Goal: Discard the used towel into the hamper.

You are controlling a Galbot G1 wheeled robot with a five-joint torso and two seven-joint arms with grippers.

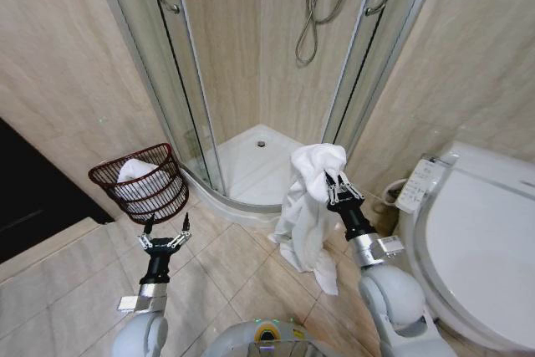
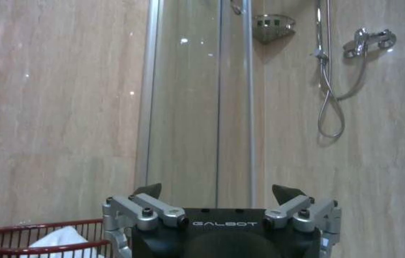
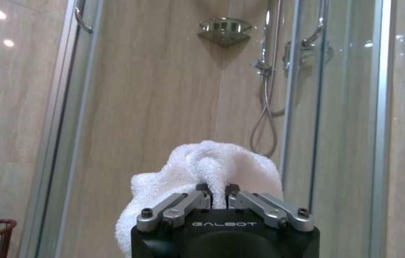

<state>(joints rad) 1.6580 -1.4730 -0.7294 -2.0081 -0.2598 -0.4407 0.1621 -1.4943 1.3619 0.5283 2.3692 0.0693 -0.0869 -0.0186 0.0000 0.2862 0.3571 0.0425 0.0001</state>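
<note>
Hamper (image 1: 140,183): round, dark red-brown, open-weave, flared at rim, upright on tiled floor (image 1: 226,265) against wall, just beyond and slightly left of left gripper (image 1: 165,225); rim also seen low beside that gripper from left wrist (image 2: 37,236). Contents: white cloth (image 1: 134,171), bundled, rising above rim. Towel (image 1: 308,206): white, pinched near top fold by right gripper (image 1: 338,183), fingers (image 3: 196,198) closed tight on bunched fabric (image 3: 210,166); long axis vertical, hanging below gripper toward floor, upper end puffed above fingertips. Well apart from hamper, in front of shower tray (image 1: 255,160). Left gripper: raised, pointing forward, jaws spread wide, nothing between. Toilet (image 1: 481,240): right of right gripper, lid down.
</note>
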